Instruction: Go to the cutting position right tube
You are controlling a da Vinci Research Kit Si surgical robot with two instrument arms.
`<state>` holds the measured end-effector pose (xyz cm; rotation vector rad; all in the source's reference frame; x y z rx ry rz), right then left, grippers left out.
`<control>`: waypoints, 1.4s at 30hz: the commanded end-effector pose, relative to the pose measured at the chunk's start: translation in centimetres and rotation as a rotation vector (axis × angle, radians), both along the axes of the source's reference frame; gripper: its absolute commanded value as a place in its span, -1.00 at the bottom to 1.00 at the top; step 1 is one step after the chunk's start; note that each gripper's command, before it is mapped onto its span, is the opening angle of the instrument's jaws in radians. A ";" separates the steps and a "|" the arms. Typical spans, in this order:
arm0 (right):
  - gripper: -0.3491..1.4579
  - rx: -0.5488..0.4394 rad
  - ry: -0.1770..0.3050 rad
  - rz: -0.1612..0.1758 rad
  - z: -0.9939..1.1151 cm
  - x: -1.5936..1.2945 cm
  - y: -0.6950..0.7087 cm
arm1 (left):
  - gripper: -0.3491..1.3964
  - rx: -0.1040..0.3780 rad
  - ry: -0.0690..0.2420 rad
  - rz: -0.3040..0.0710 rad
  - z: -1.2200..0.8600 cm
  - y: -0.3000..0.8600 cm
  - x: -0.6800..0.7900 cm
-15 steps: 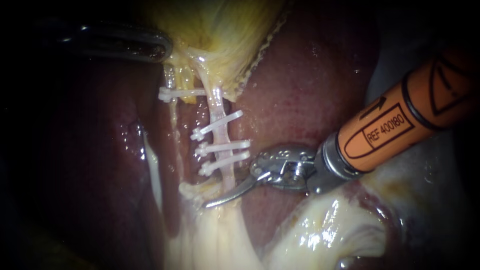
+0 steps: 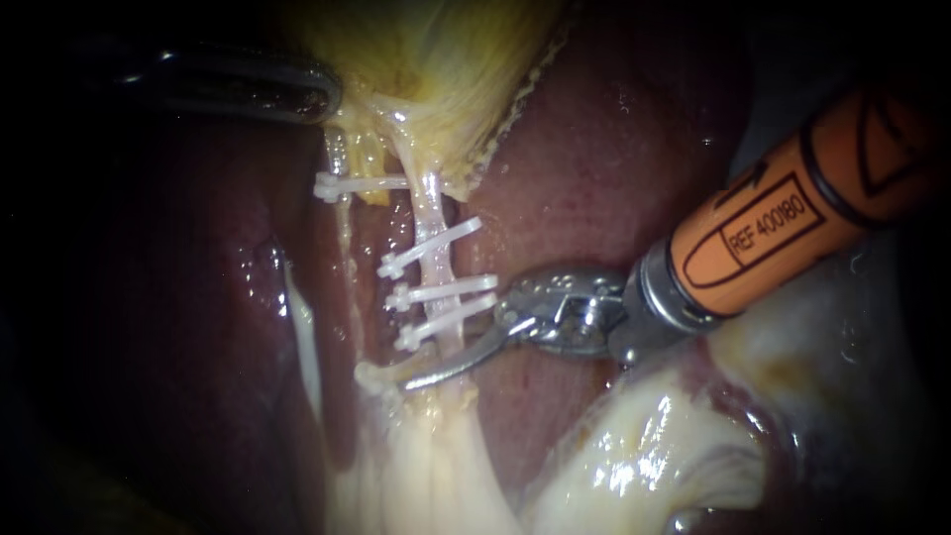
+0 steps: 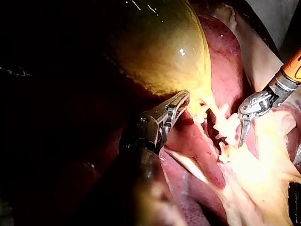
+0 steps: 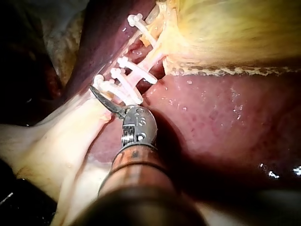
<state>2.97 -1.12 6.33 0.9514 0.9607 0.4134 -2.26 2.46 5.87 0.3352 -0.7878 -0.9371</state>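
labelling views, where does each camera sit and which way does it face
Endoscope view: close in, facing the clipped right tube; both left instrument and right instrument show.
Left wrist view: rides behind the left instrument, looking along it toward the gallbladder.
Right wrist view: rides behind the right instrument, looking along it at the clips.
All three share the right instrument.

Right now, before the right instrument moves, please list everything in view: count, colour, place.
Glossy dark red liver: one, dark red, under everything.
Bulging yellow gallbladder: one, yellow, above the clips.
Thin pale pink right tube: one, pink, below the gallbladder.
Small white plastic clips: four, white; three across the right tube, one farther left.
Pale fatty tissue: one mass, cream, below the clips.
Left instrument: one, dark, at the gallbladder's edge.
Right instrument: one, orange shaft, silver tip below the lowest clip.
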 end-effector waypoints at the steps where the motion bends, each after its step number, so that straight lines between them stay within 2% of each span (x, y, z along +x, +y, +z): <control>1: 0.97 -0.001 -0.003 0.013 0.00 0.00 0.06 | -1.00 0.001 -0.001 0.001 0.00 0.00 0.00; 5: 0.97 0.000 -0.015 0.047 -0.03 -0.03 0.27 | -1.00 0.001 -0.001 0.001 0.00 0.00 0.00; 10: 0.97 -0.007 -0.013 0.060 -0.06 -0.06 0.44 | -1.00 0.001 -0.001 0.001 0.00 0.00 0.00; 17: 0.97 -0.011 -0.008 0.059 -0.09 -0.05 0.43 | -1.00 0.001 -0.001 0.001 -0.01 0.00 0.01; 23: 0.97 0.003 0.026 0.080 -0.13 -0.04 0.41 | -1.00 0.001 -0.001 0.001 -0.01 -0.01 0.01; 26: 0.97 0.027 0.061 0.066 -0.19 -0.05 0.41 | -1.00 0.001 -0.001 0.001 -0.01 -0.01 0.01; 29: 0.97 0.034 0.065 0.066 -0.28 -0.09 0.46 | -1.00 0.001 -0.001 0.001 -0.02 -0.01 0.02; 35: 0.90 0.041 0.045 0.041 -0.44 -0.21 0.63 | -1.00 0.001 -0.001 0.001 -0.02 -0.01 0.01; 42: 0.90 0.040 0.047 0.028 -0.38 -0.15 0.56 | -1.00 0.001 -0.001 0.001 -0.02 -0.01 0.01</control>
